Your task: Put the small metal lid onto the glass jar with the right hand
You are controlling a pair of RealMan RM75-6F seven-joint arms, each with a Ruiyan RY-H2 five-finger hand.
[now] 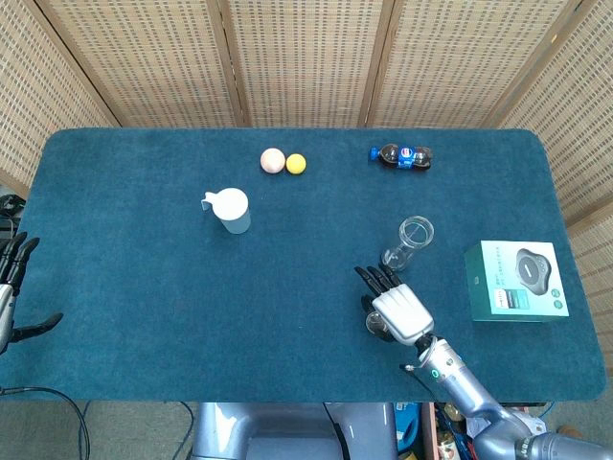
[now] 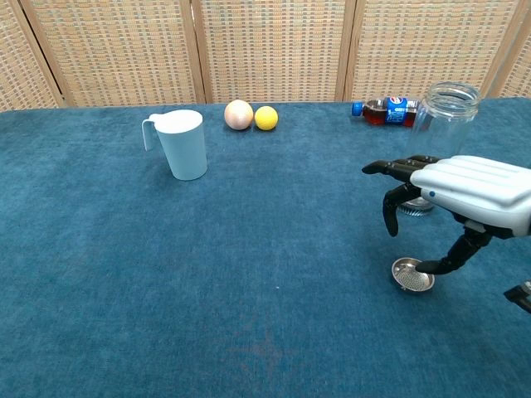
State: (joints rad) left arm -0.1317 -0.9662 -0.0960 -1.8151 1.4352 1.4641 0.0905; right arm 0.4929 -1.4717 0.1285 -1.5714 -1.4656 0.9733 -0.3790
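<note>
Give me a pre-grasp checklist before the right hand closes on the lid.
1. Right hand over the small metal lid: ok, it hovers above the lid with fingers spread.
2. Lid gripped: not ok. A fingertip sits at its rim in the chest view; whether it touches, cannot tell.
3. Lid flat on the table, hollow side up: ok.
4. Glass jar upright, mouth open: ok.
5. Path from lid to jar: ok, nothing lies between them.
6. Left hand out of the way: ok, at the left table edge.
</note>
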